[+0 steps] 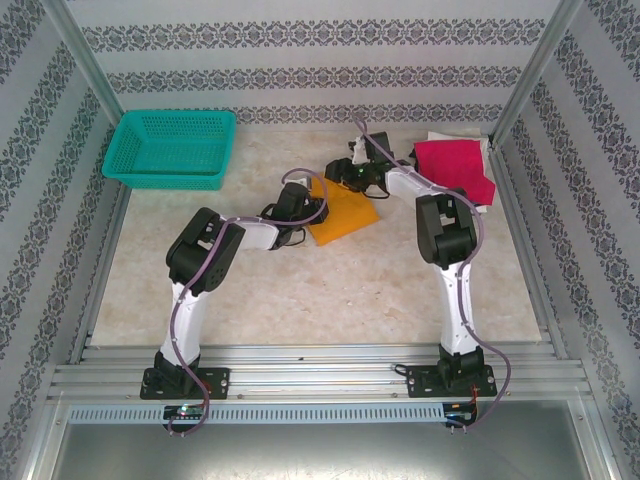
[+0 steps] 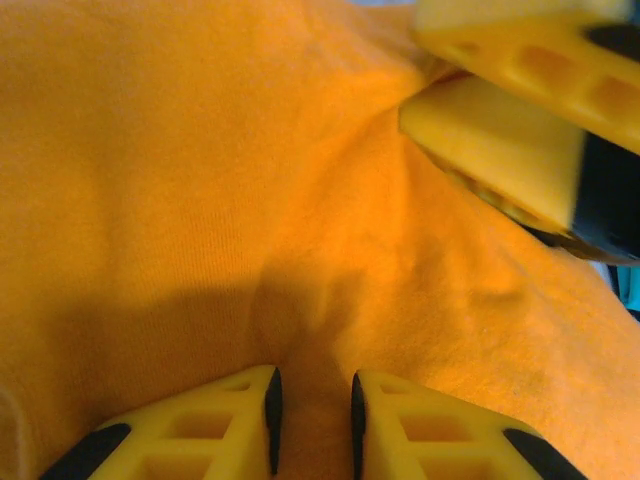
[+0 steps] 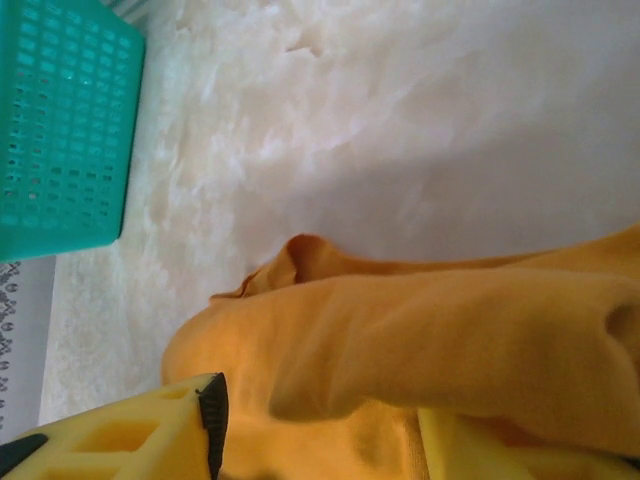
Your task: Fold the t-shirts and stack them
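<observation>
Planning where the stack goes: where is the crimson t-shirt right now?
In the top view, the crimson t-shirt lies at the far right corner of the table, on top of white cloth, right of the mustard t-shirt.

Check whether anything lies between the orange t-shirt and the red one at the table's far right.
Nothing loose does. Only the right arm's own links cross the gap between the orange t-shirt and the red t-shirt; the teal basket sits far left, clear of that path.

mustard-orange t-shirt (image 1: 343, 215), crimson t-shirt (image 1: 455, 168), teal mesh basket (image 1: 165, 180), cream marbled table (image 1: 330, 290).
</observation>
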